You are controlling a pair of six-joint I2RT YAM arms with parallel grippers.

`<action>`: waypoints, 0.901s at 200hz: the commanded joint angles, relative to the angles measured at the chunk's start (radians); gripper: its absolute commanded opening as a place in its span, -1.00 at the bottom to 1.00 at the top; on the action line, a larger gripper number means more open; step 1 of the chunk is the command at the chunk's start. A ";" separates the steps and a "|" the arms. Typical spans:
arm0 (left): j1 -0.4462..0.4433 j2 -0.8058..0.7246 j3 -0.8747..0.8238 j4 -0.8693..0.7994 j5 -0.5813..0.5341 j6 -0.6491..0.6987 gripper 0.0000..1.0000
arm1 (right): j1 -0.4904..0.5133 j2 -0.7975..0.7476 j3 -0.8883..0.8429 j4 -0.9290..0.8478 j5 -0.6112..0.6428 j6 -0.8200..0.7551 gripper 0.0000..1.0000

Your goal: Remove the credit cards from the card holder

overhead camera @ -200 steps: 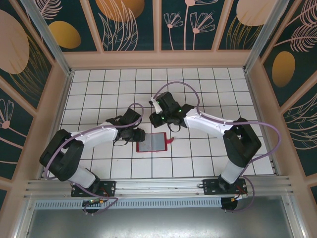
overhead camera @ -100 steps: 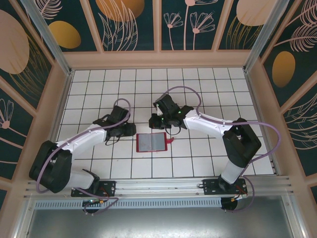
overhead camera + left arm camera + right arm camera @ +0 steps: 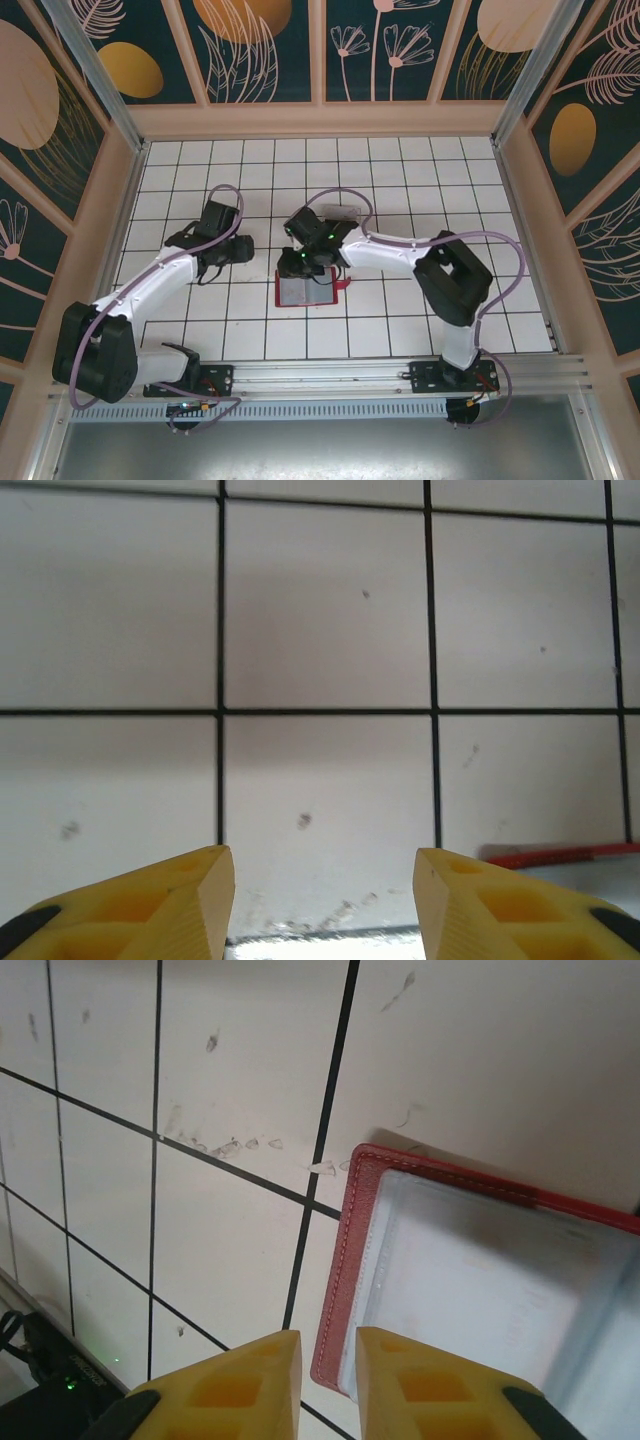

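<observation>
The card holder (image 3: pixel 306 289) lies open on the tiled floor, a red wallet with a pale grey inside and its snap tab on the right. The credit cards are hidden; I cannot tell any apart from the grey lining (image 3: pixel 480 1295). My right gripper (image 3: pixel 297 267) hangs over the holder's upper left corner. In the right wrist view its jaws (image 3: pixel 328 1375) stand a narrow gap apart, and the holder's red stitched edge (image 3: pixel 345 1260) runs into that gap. My left gripper (image 3: pixel 240 250) is open a tile to the left of the holder, with only bare floor between its fingers (image 3: pixel 325 900). A strip of the red holder (image 3: pixel 560 855) shows by its right finger.
White tiles with black grid lines (image 3: pixel 400 330) surround the holder. Wooden walls and metal posts (image 3: pixel 128 140) fence the floor on three sides. The right arm's elbow (image 3: pixel 455 275) stands to the right of the holder.
The left gripper has drawn back to the left, away from the holder. The right gripper has swung left and nearer over the holder's corner, and its jaws have parted slightly.
</observation>
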 commanded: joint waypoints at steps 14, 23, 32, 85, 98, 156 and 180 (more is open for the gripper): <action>0.007 -0.037 0.016 -0.012 -0.121 0.085 0.02 | 0.022 0.063 0.082 -0.047 -0.013 0.014 -0.49; 0.008 -0.036 0.015 -0.013 -0.101 0.081 0.02 | 0.027 0.074 0.092 -0.047 -0.017 0.014 -0.48; 0.007 -0.036 0.011 -0.014 -0.096 0.077 0.02 | 0.032 0.086 0.101 -0.047 -0.023 0.016 -0.46; 0.008 -0.036 0.011 -0.013 -0.098 0.082 0.04 | 0.046 0.132 0.124 -0.071 -0.018 0.016 -0.32; 0.008 -0.032 0.011 -0.012 -0.094 0.085 0.05 | 0.047 0.139 0.123 -0.076 -0.018 0.016 -0.30; 0.007 -0.023 0.013 -0.012 -0.082 0.089 0.06 | 0.052 0.149 0.096 -0.098 0.004 0.016 -0.27; 0.008 -0.021 0.013 -0.012 -0.080 0.089 0.06 | 0.054 0.140 0.092 -0.122 0.032 0.015 -0.26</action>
